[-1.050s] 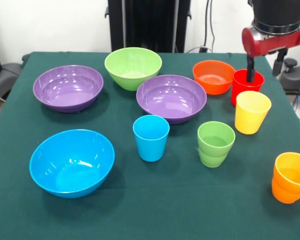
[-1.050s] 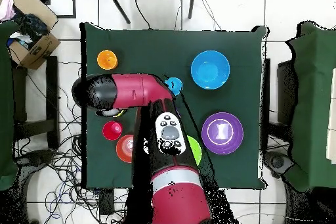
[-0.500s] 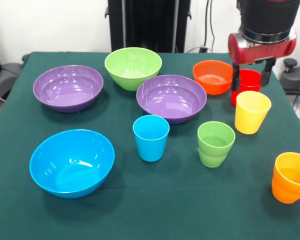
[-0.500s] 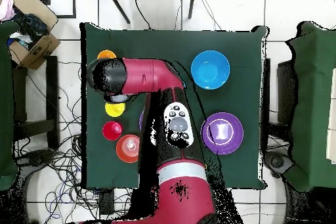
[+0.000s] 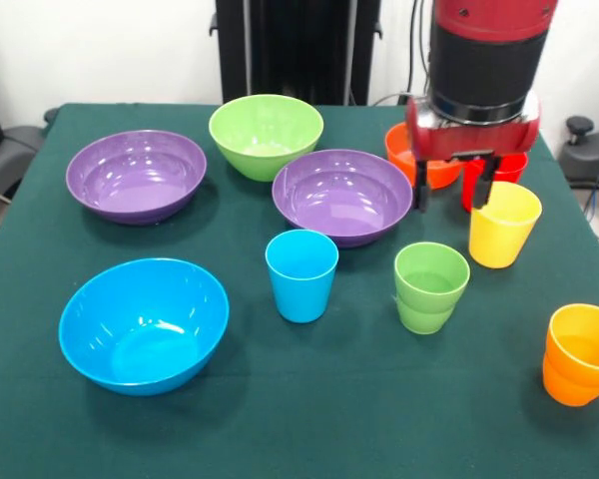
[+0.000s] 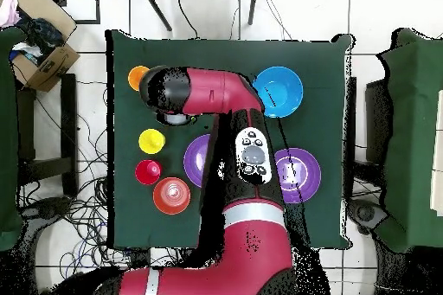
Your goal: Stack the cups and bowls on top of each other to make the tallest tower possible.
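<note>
The green cup stands upright on the table between the blue cup and yellow cup, while above it the gripper hangs with jaws spread, empty and touching nothing.

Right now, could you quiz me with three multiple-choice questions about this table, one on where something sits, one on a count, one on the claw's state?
1. What stands right behind the yellow cup in the front view?
A. blue bowl
B. red cup
C. green bowl

2. How many purple bowls?
A. one
B. two
C. three

3. The gripper is:
A. open, holding nothing
B. shut on a cup
C. out of sight

Answers: 1 B, the red cup peeks out behind it; 2 B, one purple bowl on the left, another in the middle; 3 A, its fingers hang apart above the green cup.
</note>
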Robot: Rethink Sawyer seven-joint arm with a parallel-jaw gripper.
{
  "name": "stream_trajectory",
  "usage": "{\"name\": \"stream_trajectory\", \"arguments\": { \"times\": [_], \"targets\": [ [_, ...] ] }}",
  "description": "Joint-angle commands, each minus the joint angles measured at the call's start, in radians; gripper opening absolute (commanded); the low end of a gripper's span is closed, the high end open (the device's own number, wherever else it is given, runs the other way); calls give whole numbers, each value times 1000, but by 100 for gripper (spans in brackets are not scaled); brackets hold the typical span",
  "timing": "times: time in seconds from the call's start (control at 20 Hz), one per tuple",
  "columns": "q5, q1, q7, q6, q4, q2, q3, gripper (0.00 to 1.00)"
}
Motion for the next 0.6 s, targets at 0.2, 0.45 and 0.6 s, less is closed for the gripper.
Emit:
{"name": "stream_trajectory", "arguments": {
  "times": [0.2, 0.45, 0.6],
  "targets": [
    [15, -25, 149, 60, -45, 37, -1, 100],
    [36, -39, 182, 10, -3, 44, -18, 100],
    [54, -53, 189, -8, 17, 43, -20, 100]
  ]
}}
